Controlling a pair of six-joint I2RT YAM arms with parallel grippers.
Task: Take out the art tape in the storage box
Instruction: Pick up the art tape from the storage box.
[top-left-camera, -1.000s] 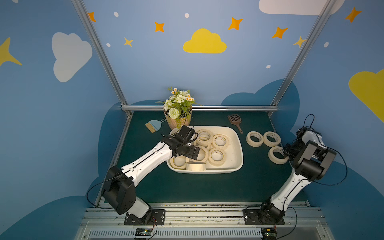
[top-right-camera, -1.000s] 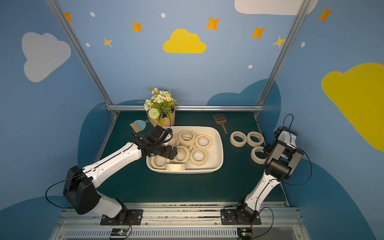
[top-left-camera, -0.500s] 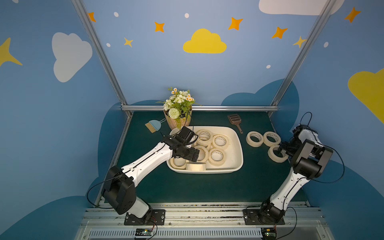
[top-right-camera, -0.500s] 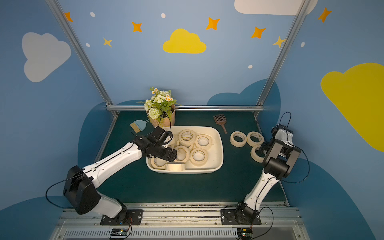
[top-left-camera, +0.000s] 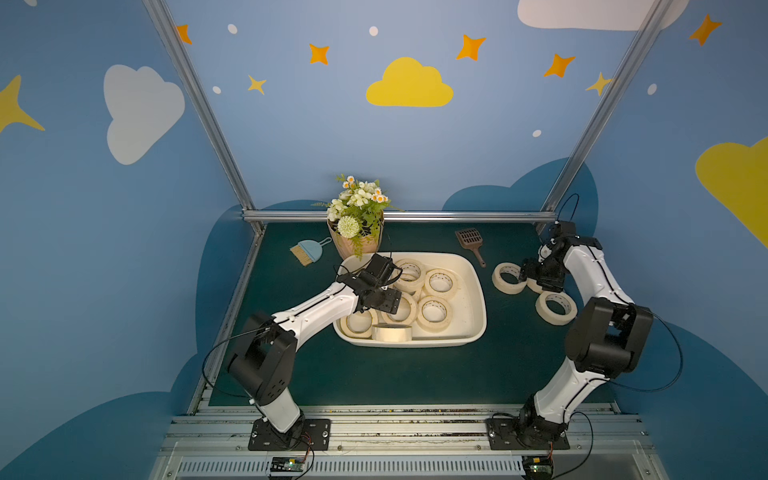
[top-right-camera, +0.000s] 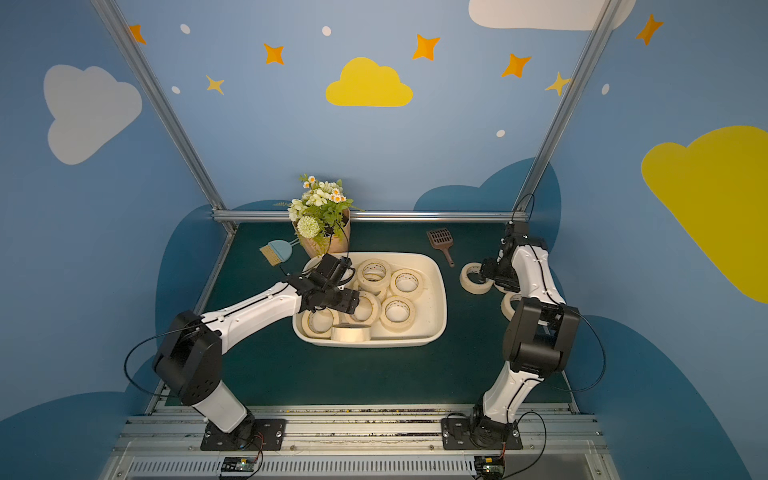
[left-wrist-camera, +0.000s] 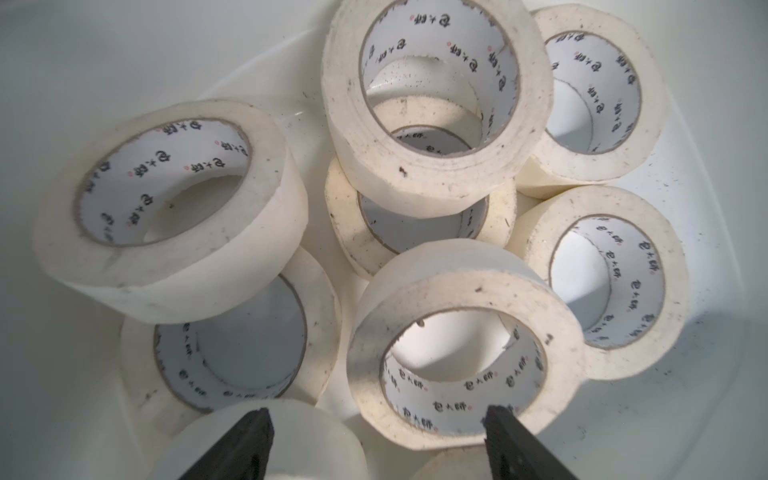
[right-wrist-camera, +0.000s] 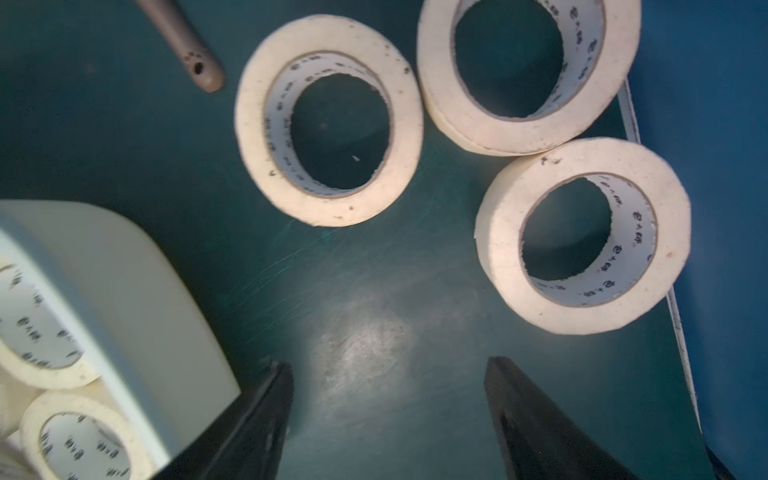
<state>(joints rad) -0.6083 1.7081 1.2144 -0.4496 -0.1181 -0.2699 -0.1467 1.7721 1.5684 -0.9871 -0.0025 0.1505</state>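
Printing runs around the white inner core of every art tape (left-wrist-camera: 465, 357) roll: small dark characters repeated in a ring, each group followed by a faint red dot, too small to read as words. Most rolls lie in the storage box (top-left-camera: 478, 291), crowded toward the end where the left arm reaches in, some lying on others and one standing on edge against the near wall; the box's far-side floor is bare. In both top views three more rolls (top-left-camera: 508, 277) lie flat on the green bench (top-right-camera: 374, 374) beyond the box, near the bench's edge and the blue wall.

Left gripper (left-wrist-camera: 376, 419) hangs low inside the box, its jaws spread and holding nothing, one finger (left-wrist-camera: 249, 440) over a roll lying at the bottom of the wrist picture and the other (left-wrist-camera: 515, 440) at the rim of the nearest roll. Right gripper (right-wrist-camera: 388, 374) hovers over bare bench between the box corner and the three loose rolls, jaws spread and empty.

A brown slotted scoop (top-left-camera: 471, 243) lies just behind the loose rolls, its handle pointing toward them. A flower pot (top-left-camera: 357, 232) stands against the box's back rim, and a small blue brush (top-left-camera: 306, 252) lies beside it.
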